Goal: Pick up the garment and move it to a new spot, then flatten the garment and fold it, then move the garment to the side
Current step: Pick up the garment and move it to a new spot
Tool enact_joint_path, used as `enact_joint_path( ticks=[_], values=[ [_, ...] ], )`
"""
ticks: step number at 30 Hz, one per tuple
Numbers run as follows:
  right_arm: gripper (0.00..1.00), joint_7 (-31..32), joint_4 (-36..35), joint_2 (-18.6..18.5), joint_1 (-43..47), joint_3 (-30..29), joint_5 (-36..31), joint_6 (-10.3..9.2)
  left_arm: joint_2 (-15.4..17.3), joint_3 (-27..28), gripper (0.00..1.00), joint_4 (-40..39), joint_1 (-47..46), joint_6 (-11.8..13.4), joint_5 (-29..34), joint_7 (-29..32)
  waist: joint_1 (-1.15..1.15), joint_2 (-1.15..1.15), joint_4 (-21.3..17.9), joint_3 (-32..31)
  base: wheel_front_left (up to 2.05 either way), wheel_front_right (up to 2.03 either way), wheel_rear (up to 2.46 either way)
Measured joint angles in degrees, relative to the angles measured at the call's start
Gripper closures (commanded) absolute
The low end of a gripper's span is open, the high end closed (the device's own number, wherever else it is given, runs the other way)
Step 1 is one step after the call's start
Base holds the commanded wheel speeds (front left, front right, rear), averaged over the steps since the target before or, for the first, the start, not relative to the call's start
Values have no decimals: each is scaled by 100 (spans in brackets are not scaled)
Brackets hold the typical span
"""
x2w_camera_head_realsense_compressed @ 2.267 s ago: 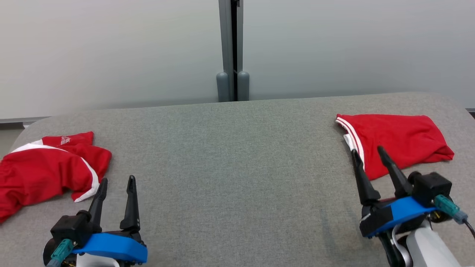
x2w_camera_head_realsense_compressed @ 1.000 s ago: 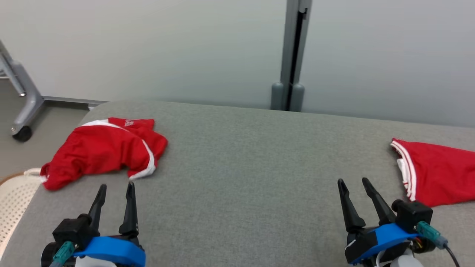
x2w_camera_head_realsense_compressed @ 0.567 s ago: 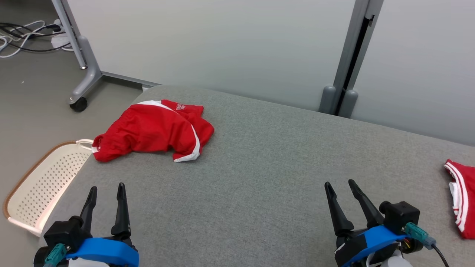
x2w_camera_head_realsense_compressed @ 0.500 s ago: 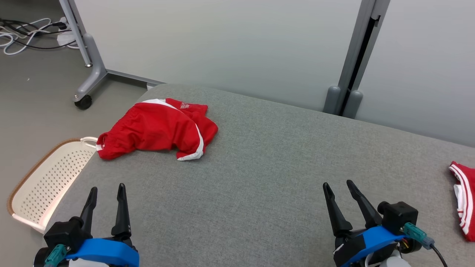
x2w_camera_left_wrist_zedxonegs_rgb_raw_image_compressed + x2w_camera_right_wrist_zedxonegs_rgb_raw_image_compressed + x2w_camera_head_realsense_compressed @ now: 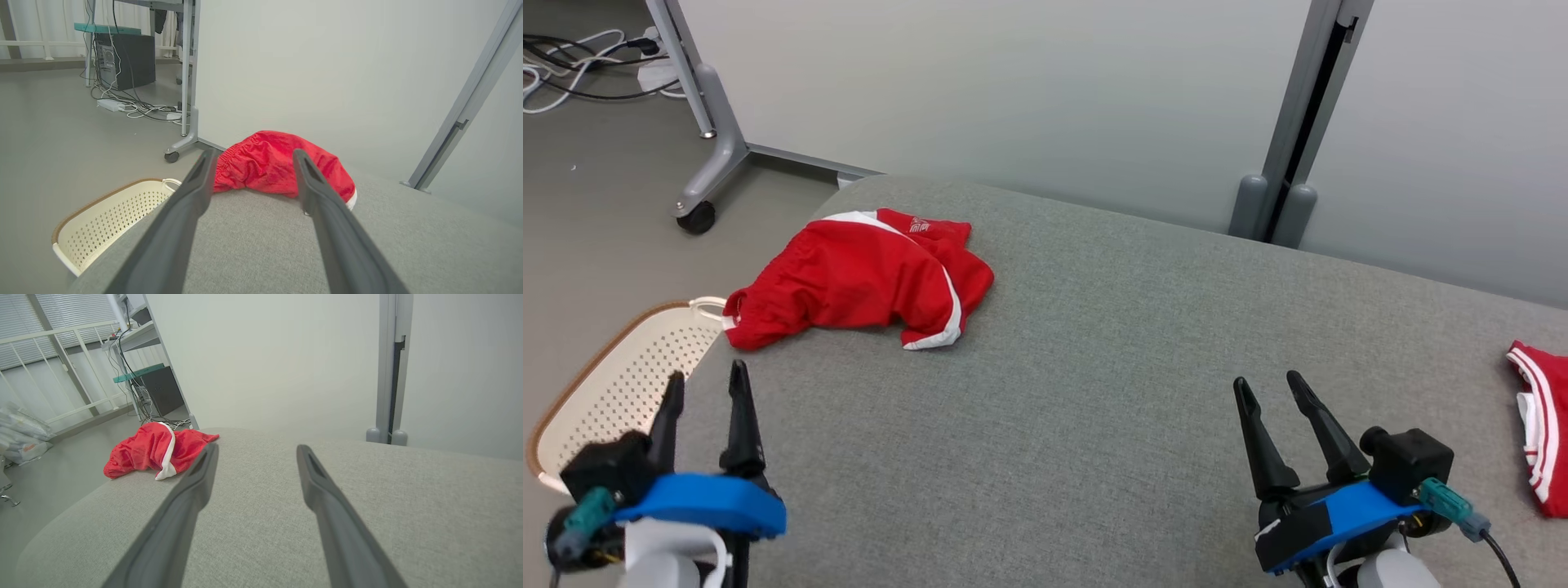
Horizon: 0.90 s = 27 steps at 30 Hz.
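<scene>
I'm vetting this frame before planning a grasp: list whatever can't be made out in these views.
1. Folded red garment: head view, cut off by the right edge, so its full shape is unknown.
2. Crumpled red garment: head view, its white print is too small to read; left wrist view, fingers of the left gripper cover its sides.
3. Basket: head view, the left gripper overlaps its near end and the table hides one side.
</scene>
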Motion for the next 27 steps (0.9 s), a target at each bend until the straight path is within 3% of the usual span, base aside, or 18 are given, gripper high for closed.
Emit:
enact_joint_path(
  ticks=[1, 2, 10, 18, 27],
  values=[
    [0, 1, -246, 8, -38, -5, -114, 0, 460, 77, 0, -36, -1022, -23, -425, 902, 0, 0, -317, 195, 0, 0, 0],
    [0, 0, -341, 10, -145, -12, -155, 0, 750, 120, 0, -44, -1486, -25, -548, 1317, 1, 0, -551, 404, 0, 0, 0],
    [0, 1, -442, 25, -415, 13, -272, 0, 1412, 243, 0, 491, -2421, -40, -1150, 2275, 1, 1, -1272, 1050, 0, 0, 0],
    [0, 0, -499, 41, -655, 42, -335, 0, 1834, 278, 0, 1651, -2848, -57, -1952, 2948, 1, 0, -2006, 1550, 0, 0, 0],
    [0, 0, -510, 68, -765, 89, -339, 0, 1950, -77, 0, 2754, -2848, -58, -2607, 3775, 0, 0, -2528, 1818, 0, 0, 0]
  ],
)
